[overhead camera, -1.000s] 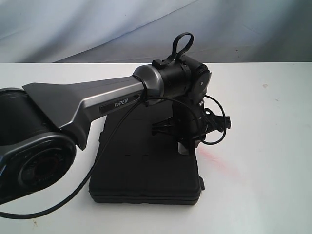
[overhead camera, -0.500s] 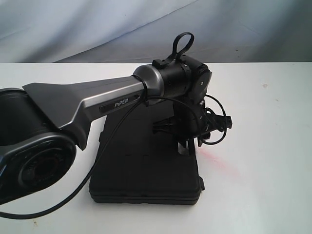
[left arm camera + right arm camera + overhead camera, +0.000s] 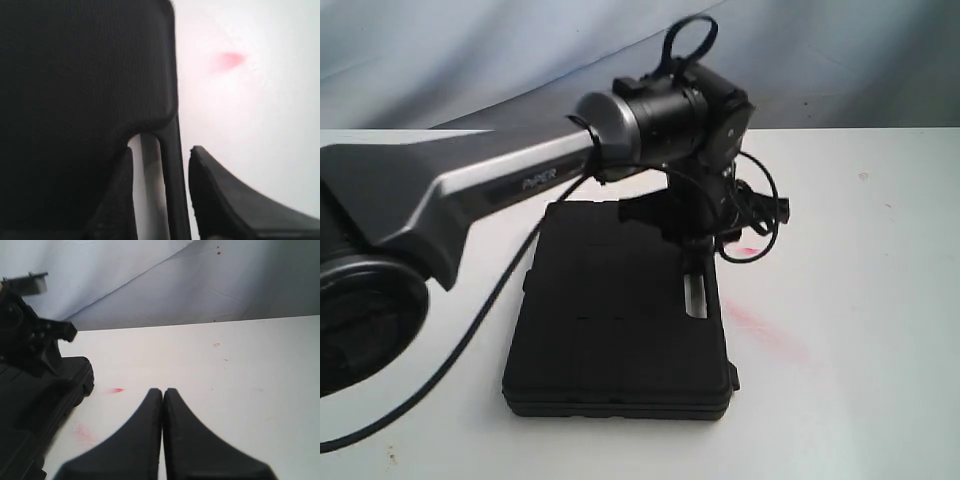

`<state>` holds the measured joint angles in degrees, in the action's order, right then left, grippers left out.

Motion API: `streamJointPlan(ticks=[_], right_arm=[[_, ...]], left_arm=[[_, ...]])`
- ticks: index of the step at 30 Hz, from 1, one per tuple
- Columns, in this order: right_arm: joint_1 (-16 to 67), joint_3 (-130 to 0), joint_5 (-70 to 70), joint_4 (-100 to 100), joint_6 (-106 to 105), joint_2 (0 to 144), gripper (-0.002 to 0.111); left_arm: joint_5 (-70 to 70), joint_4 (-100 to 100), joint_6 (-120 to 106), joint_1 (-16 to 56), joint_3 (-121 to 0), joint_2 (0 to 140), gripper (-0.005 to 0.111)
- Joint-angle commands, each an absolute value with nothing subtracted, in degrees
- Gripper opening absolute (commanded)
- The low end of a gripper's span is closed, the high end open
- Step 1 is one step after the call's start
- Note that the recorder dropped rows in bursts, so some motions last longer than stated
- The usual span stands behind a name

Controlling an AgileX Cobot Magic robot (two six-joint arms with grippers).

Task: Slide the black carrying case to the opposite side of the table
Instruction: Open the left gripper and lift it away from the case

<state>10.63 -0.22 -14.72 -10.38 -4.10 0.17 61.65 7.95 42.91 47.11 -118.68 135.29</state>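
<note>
The black case (image 3: 610, 320) lies flat on the white table (image 3: 850, 300), its handle side toward the right. My left gripper (image 3: 692, 262) reaches over it from the left and hangs just above the far end of the handle slot (image 3: 696, 296). In the left wrist view the left gripper (image 3: 161, 150) is open and straddles the thin handle bar (image 3: 172, 190). One finger (image 3: 122, 200) hangs above the case body beside the slot and the other finger (image 3: 220, 200) out past the bar, with gaps showing. My right gripper (image 3: 163, 390) is shut and empty over bare table, right of the case (image 3: 30, 410).
Pinkish-red smears mark the table beside the case's handle side (image 3: 770, 335) and a brighter red spot (image 3: 750, 250) lies near the left wrist. A grey-blue cloth backdrop (image 3: 470, 60) closes off the rear. The left arm's cable (image 3: 470, 340) loops over the case.
The left arm's wrist has risen and shifted toward the rear, uncovering the handle slot. The case lies where it was.
</note>
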Motion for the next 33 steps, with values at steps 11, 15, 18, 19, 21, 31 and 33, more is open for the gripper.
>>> streamJointPlan(ticks=[11,15,18,19,21,31,33], right_arm=[[10.8,0.0,-14.5,-10.8,-4.0,0.0,0.0],[10.8,0.0,-14.5,-10.8,-4.0,0.0,0.0],[10.8,0.0,-14.5,-10.8,-4.0,0.0,0.0],[10.8,0.0,-14.5,-10.8,-4.0,0.0,0.0],[10.8,0.0,-14.5,-10.8,-4.0,0.0,0.0],[10.8,0.0,-14.5,-10.8,-4.0,0.0,0.0],[10.8,0.0,-14.5,-10.8,-4.0,0.0,0.0]], left_arm=[[56.6,18.1,20.2,51.4,-112.9,114.8,0.01],[50.2,20.0,20.2,54.0,-105.5,109.4,0.0],[45.5,22.6,19.9,55.6,-98.6,104.1,0.0],[43.8,23.4,19.6,56.1,-95.8,102.0,0.0],[40.9,23.7,19.6,56.5,-90.3,98.1,0.0],[34.1,33.5,34.6,56.5,-61.4,73.6,0.0],[34.3,38.2,40.5,56.5,-56.6,68.5,0.0]])
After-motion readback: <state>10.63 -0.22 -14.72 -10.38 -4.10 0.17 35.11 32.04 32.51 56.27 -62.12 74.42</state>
